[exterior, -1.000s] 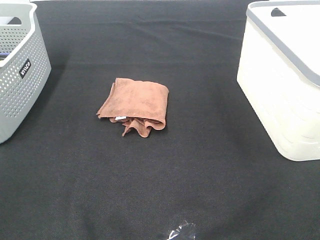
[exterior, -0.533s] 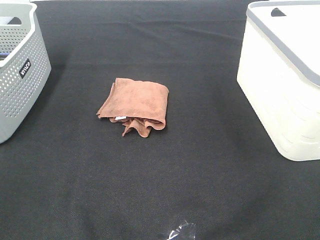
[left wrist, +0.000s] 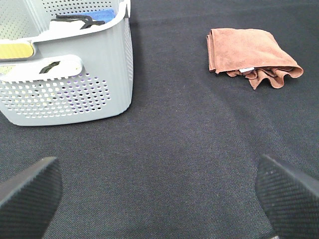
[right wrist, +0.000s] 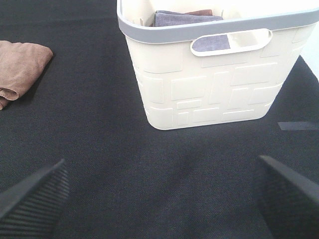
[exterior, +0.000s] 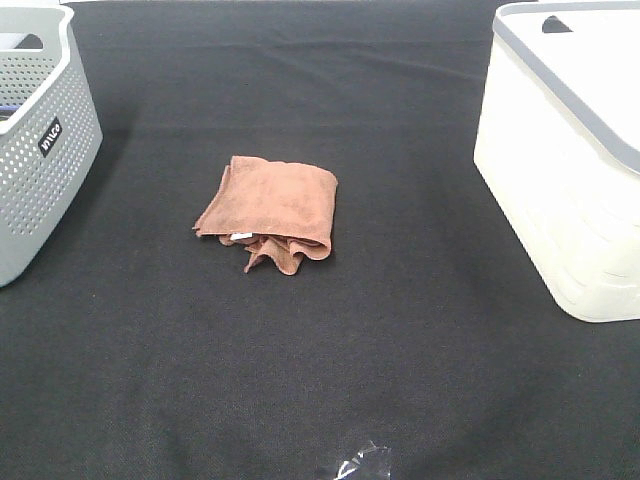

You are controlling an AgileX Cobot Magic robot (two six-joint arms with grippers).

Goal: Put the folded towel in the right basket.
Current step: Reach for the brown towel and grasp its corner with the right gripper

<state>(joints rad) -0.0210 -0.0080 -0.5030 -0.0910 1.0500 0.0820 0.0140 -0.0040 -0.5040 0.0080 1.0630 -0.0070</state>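
Note:
A folded brown towel (exterior: 270, 211) lies on the black table, left of centre; it also shows in the left wrist view (left wrist: 251, 59) and at the edge of the right wrist view (right wrist: 20, 67). The right basket (exterior: 570, 150) is cream with a grey rim and holds folded towels (right wrist: 187, 19). My left gripper (left wrist: 159, 194) is open, low over the cloth, well short of the towel. My right gripper (right wrist: 159, 191) is open, in front of the cream basket (right wrist: 214, 74). Neither gripper shows in the exterior view.
A grey perforated basket (exterior: 35, 150) stands at the left edge, with blue and white items inside (left wrist: 79, 22). A small piece of clear plastic (exterior: 362, 464) lies near the table's front edge. A strip of tape (right wrist: 297, 125) lies right of the cream basket.

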